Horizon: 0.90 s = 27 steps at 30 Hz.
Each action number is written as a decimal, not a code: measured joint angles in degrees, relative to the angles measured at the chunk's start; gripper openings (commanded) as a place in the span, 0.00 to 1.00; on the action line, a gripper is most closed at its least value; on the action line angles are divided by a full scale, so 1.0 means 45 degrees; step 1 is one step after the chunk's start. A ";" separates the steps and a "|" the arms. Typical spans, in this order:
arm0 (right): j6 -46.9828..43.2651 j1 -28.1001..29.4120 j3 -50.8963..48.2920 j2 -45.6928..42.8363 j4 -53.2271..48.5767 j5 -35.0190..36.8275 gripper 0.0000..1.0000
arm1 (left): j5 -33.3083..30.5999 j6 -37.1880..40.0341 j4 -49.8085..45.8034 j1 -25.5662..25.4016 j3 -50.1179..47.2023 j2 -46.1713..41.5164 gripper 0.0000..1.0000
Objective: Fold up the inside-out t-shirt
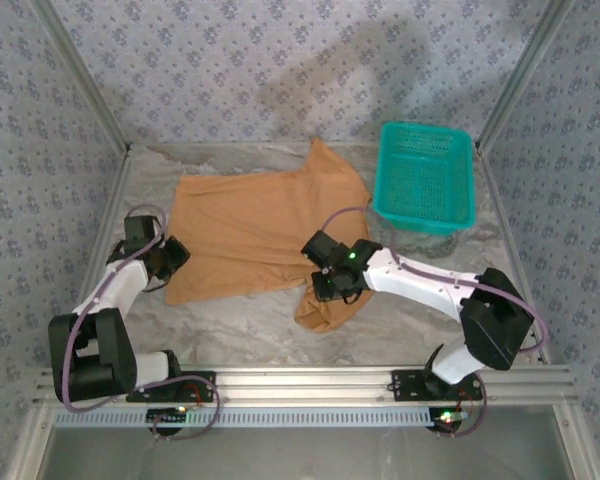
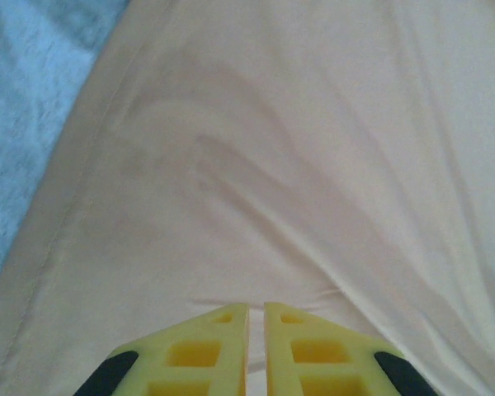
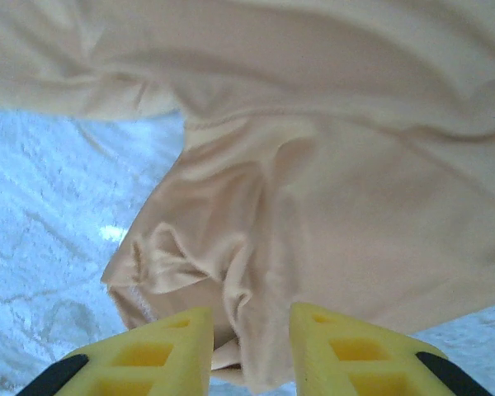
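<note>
Top view: the inside-out t-shirt (image 1: 250, 235) lies spread mid-table, the teal basket (image 1: 425, 128) at its 2 o'clock. The left gripper (image 1: 175, 255) sits at the shirt's 9 o'clock edge, the right gripper (image 1: 325, 280) at its crumpled 5 o'clock corner.

Left wrist: the jaws are nearly shut above the cloth, creases fanning toward 12 o'clock.

Right wrist: the jaws straddle a bunched fold; whether they clamp it I cannot tell. A firm hold there seems wise before lifting both sides evenly.
</note>
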 measured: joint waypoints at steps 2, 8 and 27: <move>0.0287 0.0287 -0.0151 0.0296 0.0034 -0.0117 0.35 | 0.0049 -0.0005 -0.0053 0.0180 -0.0408 -0.0010 0.13; 0.0860 0.0937 -0.0913 0.0850 0.0214 -0.0277 0.38 | 0.0403 -0.0024 -0.0102 0.0845 -0.0981 0.0141 0.14; 0.1666 0.1020 -0.4444 -0.3701 -0.0311 0.0126 0.00 | 0.0573 0.0151 -0.0189 0.2443 -0.1248 0.0729 0.19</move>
